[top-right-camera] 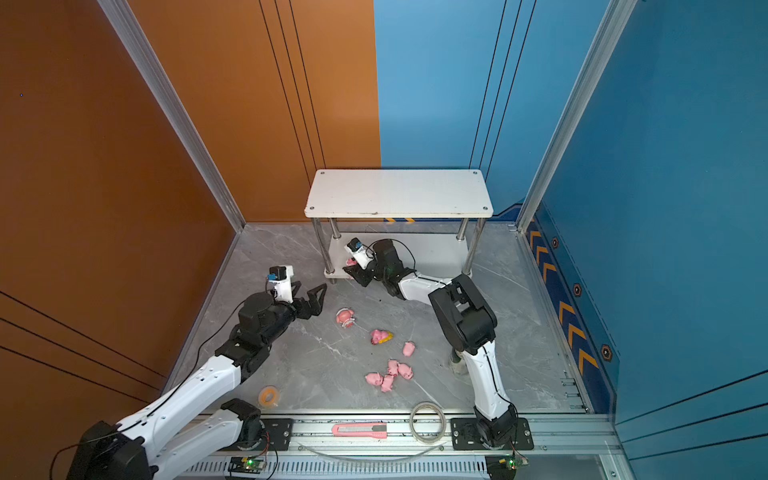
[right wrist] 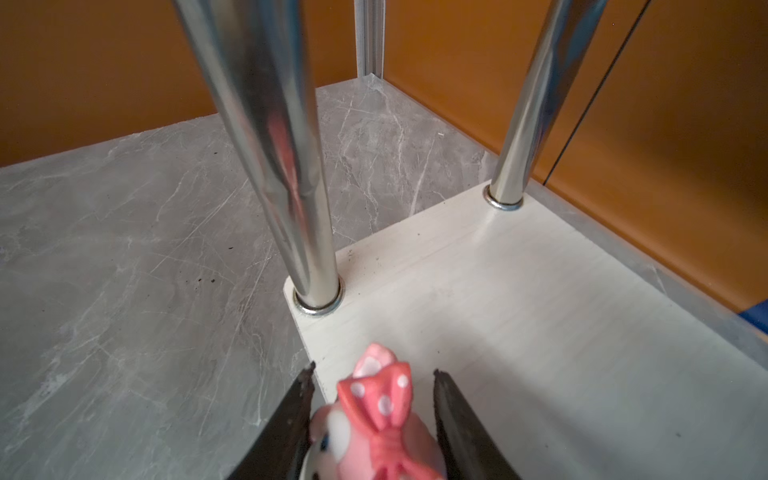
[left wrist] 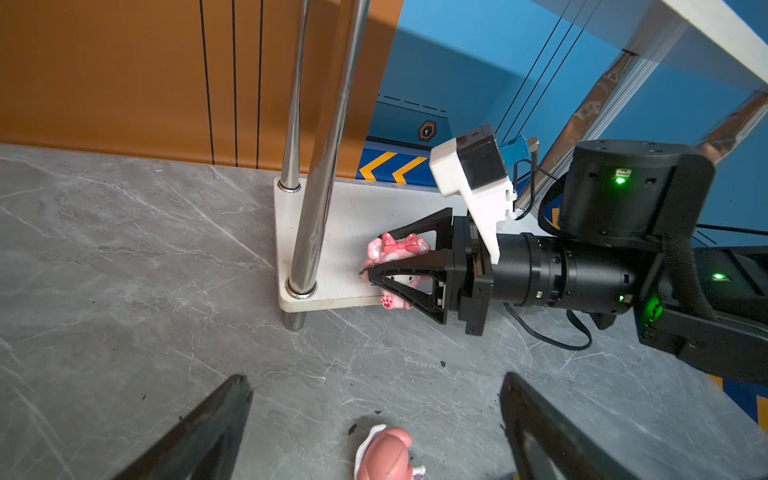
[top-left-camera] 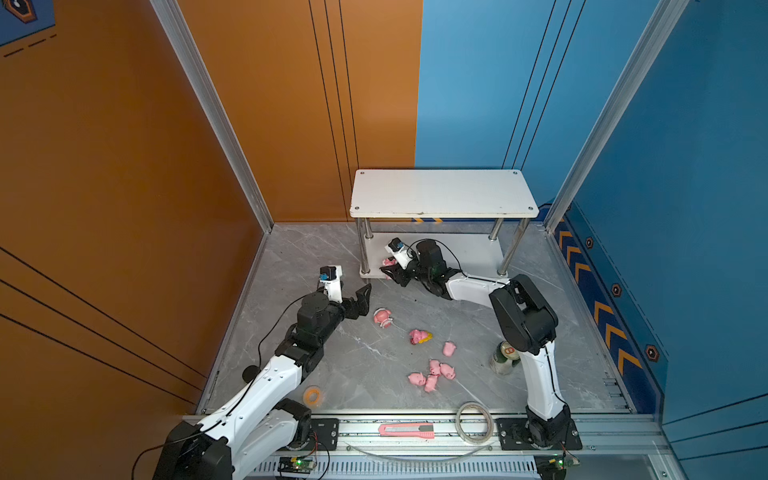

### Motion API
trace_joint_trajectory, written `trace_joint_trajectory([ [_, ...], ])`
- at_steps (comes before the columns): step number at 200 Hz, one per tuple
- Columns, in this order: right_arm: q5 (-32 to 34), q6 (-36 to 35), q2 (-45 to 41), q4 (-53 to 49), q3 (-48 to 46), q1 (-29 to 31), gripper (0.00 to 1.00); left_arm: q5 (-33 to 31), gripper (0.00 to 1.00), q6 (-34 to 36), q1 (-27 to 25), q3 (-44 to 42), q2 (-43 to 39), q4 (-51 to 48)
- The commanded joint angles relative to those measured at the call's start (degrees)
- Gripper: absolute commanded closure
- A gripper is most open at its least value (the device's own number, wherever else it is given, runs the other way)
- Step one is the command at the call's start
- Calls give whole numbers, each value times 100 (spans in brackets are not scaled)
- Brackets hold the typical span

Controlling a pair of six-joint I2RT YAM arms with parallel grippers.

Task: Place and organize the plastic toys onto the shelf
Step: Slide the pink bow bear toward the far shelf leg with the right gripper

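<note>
nearest us, at 6 o'clock on the ribbed metal rail, lie a flat pink utility knife (top-left-camera: 406, 429) and a limp clear tape ring (top-left-camera: 475, 422). a small orange tape roll (top-left-camera: 313, 395) sits at 7 o'clock.

on the glossy grey marbled counter (top-left-camera: 332, 357), four tiny smooth pink pigs (top-left-camera: 432, 374) bunch together just right of centre. a fifth pig (top-left-camera: 449, 348) lies apart at their 1 o'clock. a green can (top-left-camera: 504, 357) at 4 o'clock is half hidden by the right arm.

beyond the pigs lies a pink and yellow figurine (top-left-camera: 420, 336), its details too small to read. at its 10 o'clock is a rounded pink-white figurine (top-left-camera: 382, 318). the left hand (top-right-camera: 308, 291) hovers just beside that one, its black triangular fingers (left wrist: 216, 424) spread wide and holding nothing.

farther, toward 12 o'clock, the right hand (right wrist: 374, 372) pinches a white-pink figurine (left wrist: 405, 245) with a spotted bow. it is at the near left corner of the lower board of the shelf (top-left-camera: 440, 191), which has white boards on chrome tube legs. one paw overhangs the edge. we cannot tell whether it rests on the board.

orange wall panels on the left and blue on the right meet behind the shelf.
</note>
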Motion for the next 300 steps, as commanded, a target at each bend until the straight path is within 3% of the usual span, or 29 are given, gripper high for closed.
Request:
trace_joint_trajectory([
  [1,-458,-461,258,527,352,-89,88,-15,5,-37,47,-93,-59,-104],
  [38,-909,-550,741,994,712,-278,87,-69,5,-20,43,-50,58,-100],
  [87,-1227,-253,1088,2264,361,-425,82,-90,5,-42,27,45,301,-59],
  [103,-1250,-198,1103,2434,225,-443,66,-85,5,-46,12,83,373,-55],
  [132,-1276,-218,1065,2556,14,-451,57,-102,5,-55,-28,127,459,-21],
  [226,-1117,-465,921,2751,-450,-407,43,-143,5,6,-72,166,480,-96],
  [300,-1056,-340,912,2902,-503,-425,40,-108,5,28,-106,320,700,-90],
])
